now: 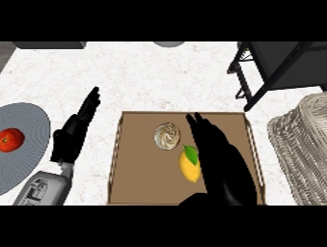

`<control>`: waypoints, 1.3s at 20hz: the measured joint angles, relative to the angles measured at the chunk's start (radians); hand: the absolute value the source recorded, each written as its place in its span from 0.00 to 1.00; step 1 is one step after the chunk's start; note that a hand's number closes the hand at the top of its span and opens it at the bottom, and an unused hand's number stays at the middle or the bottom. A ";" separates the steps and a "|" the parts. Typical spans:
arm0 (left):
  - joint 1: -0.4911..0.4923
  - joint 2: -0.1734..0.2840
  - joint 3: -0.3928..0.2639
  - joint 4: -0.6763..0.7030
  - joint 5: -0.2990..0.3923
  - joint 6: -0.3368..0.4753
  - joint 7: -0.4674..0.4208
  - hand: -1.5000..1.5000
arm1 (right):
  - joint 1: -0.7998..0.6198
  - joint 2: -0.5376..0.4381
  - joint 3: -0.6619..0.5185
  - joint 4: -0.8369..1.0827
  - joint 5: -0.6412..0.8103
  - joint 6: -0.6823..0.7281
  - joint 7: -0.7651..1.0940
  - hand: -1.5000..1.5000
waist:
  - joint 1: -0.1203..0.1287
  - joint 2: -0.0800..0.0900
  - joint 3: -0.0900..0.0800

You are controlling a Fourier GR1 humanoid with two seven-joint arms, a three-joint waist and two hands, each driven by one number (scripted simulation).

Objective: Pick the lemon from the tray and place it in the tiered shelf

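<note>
No writing shows. My right robot hand [219, 154], fingers straight, hovers beside the lemon [189, 166] on the tray [134, 159]; my left robot hand [73, 132] is raised, fingers together.

tray [134, 193]: matt brown wood | counter [152, 77]: speckled white marble | basket [315, 144]: woven wicker

This is a kitchen: the surface [158, 77] is a white, marble-like worktop, and food lies on it. A tomato [10, 140] sits on a grey round plate [23, 169] at the left, and a lemon [189, 166] lies on a brown tray [141, 183] beside a small bowl [167, 135]. At the right stands a wicker basket [312, 144], with a black tiered shelf [279, 67] at the far right.
</note>
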 measured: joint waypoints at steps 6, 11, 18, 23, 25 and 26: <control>0.013 -0.013 0.018 -0.028 -0.016 -0.019 0.021 0.50 | 0.066 0.019 -0.020 0.029 0.051 0.011 -0.038 0.00 | 0.000 0.000 0.000; 0.022 -0.030 0.030 -0.049 -0.036 -0.028 0.038 0.50 | 0.060 0.080 -0.030 0.075 0.097 0.034 -0.042 0.00 | 0.000 0.000 0.000; 0.027 -0.048 0.057 -0.039 -0.060 -0.050 0.018 0.50 | 0.081 0.124 -0.043 0.138 0.155 0.057 -0.072 0.00 | 0.000 0.000 0.000; 0.018 -0.073 0.069 -0.047 -0.084 -0.054 0.038 0.50 | 0.114 0.137 -0.049 0.158 0.189 0.065 -0.092 0.00 | -0.001 0.000 0.000; 0.024 -0.071 0.080 -0.047 -0.087 -0.069 0.034 0.50 | 0.106 0.146 -0.062 0.187 0.198 0.068 -0.101 0.00 | 0.000 0.000 0.000; 0.022 -0.078 0.074 -0.062 -0.096 -0.067 0.055 0.50 | 0.110 0.149 -0.066 0.198 0.205 0.066 -0.109 0.00 | 0.000 0.000 0.000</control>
